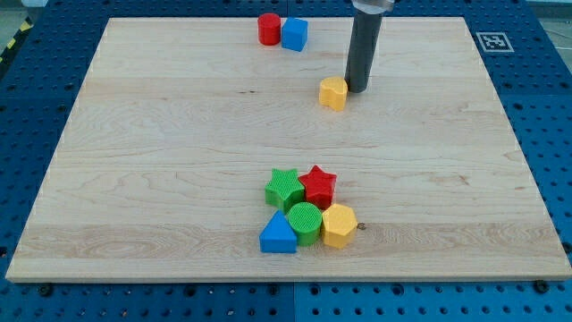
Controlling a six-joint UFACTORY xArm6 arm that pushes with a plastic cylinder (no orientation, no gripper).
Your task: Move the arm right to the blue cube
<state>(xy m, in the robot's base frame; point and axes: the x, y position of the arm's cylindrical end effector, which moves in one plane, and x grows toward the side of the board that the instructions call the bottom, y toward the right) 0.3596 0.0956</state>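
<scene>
Rod arm closing in on blue cube at the worktop's far edge

My tip [357, 90], a bare dark rod with no hand to open or close, is resting just right of a small yellow plastic block [333, 92] on the pale wooden worktop [161, 179]. The blue plastic cube [294, 34] is sitting up and left of that block, touching a red plastic cylinder [269, 29]; stopping just at the cube's right, without nudging it, looks wisest.
</scene>
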